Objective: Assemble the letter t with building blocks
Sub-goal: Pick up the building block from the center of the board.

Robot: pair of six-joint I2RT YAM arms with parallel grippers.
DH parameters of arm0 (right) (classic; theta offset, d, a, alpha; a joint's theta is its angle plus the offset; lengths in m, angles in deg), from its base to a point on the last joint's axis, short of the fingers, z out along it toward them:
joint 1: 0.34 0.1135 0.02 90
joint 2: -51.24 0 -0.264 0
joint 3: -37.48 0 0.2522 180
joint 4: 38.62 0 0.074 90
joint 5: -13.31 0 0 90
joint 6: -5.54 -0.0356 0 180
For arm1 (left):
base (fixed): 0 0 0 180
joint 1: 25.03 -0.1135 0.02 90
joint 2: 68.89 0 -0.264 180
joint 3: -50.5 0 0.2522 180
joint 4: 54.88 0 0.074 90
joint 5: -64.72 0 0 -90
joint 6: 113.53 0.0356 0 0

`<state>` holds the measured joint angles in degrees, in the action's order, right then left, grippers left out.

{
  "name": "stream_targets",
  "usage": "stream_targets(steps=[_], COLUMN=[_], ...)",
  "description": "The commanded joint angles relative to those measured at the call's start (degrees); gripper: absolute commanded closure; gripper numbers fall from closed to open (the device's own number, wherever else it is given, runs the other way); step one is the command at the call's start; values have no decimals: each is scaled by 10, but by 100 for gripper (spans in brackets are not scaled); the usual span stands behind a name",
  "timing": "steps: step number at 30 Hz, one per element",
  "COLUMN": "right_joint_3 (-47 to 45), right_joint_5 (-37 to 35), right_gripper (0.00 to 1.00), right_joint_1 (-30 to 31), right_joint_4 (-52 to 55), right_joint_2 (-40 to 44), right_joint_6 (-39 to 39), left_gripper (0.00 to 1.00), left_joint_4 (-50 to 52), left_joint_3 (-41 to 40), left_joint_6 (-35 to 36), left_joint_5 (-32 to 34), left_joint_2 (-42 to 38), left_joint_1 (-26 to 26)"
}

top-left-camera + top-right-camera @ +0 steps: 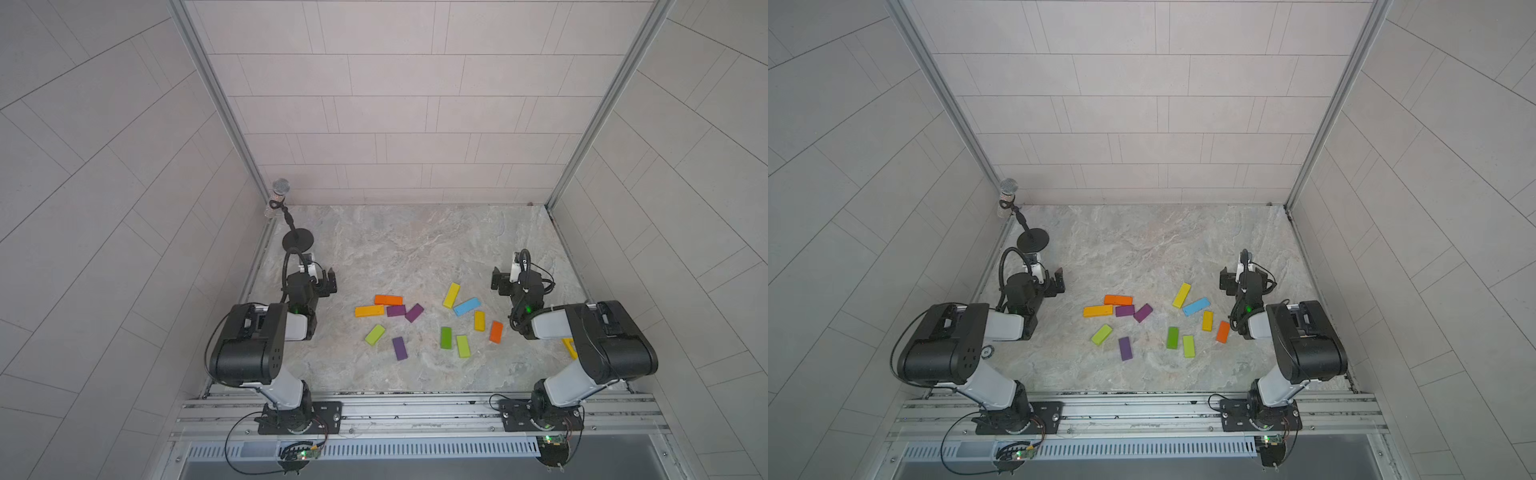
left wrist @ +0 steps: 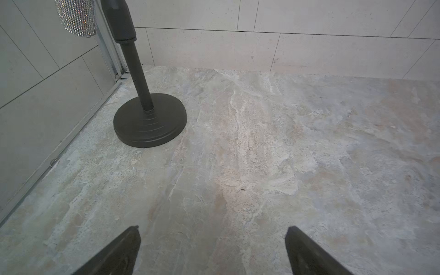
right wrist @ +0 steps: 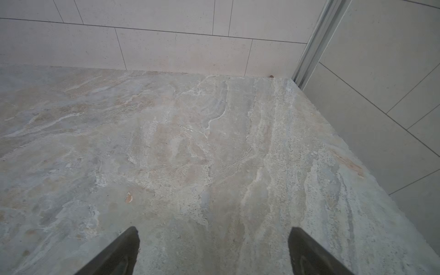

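The building blocks (image 1: 400, 348) all lie flat and loose on the bench (image 1: 415, 249), so I'll place everything off the light blue block (image 1: 466, 306).

The right end effector (image 1: 498, 280) is near that block, just off to its right and a bit farther back, not touching it. Its fingers are spread wide, and the right wrist view shows only bench between the dark tips (image 3: 213, 228). The left end effector (image 1: 328, 282) is well apart to the left of the light blue block and is spread wide too (image 2: 213, 228).

The blocks are small, flat, domino-like rectangles with a matte, solid-colour finish.
- A yellow one (image 1: 451, 295) lies just beside the light blue block, possibly touching it.
- Another yellow (image 1: 479, 321) and an orange (image 1: 496, 331) sit on the near right.
- A green (image 1: 446, 337) and a lime (image 1: 463, 346) sit nearer the front.
- To the left there's a tight bunch of orange (image 1: 388, 299), yellow-orange (image 1: 369, 311) and two purples (image 1: 396, 310).
- A lime (image 1: 375, 334) lies in front of that bunch, next to the purple I pointed at first.

The bench has a grey-beige marbled stone look.

Far back-left of the light blue block is a mic stand with a round black base (image 2: 150, 121) and a sparkly silver head (image 1: 281, 187), close behind the left end effector. A yellow piece (image 1: 569, 347) peeks out from under the right arm, too hidden to make out its shape.
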<state>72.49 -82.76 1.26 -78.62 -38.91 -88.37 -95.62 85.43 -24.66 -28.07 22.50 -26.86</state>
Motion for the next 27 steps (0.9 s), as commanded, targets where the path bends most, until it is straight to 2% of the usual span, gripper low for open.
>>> stream_targets(steps=[1, 22, 24, 27], right_joint_3=[-6, -2, -12, 1], right_joint_5=[-11, 0, -37, -83], right_gripper=[1, 0, 0, 0], right_joint_1=[3, -7, 3, 18], right_joint_4=[-13, -8, 8, 116], right_joint_2=[2, 6, 47, 161], right_joint_6=[8, 2, 3, -2], left_gripper=[0, 0, 2, 6], left_joint_4=[-2, 0, -19, -57], left_joint_3=[7, 8, -3, -40], left_joint_6=[1, 6, 3, 0], left_joint_5=[0, -12, -10, 5], left_joint_2=[-4, -6, -9, -53], left_joint_1=[2, 2, 2, 2])
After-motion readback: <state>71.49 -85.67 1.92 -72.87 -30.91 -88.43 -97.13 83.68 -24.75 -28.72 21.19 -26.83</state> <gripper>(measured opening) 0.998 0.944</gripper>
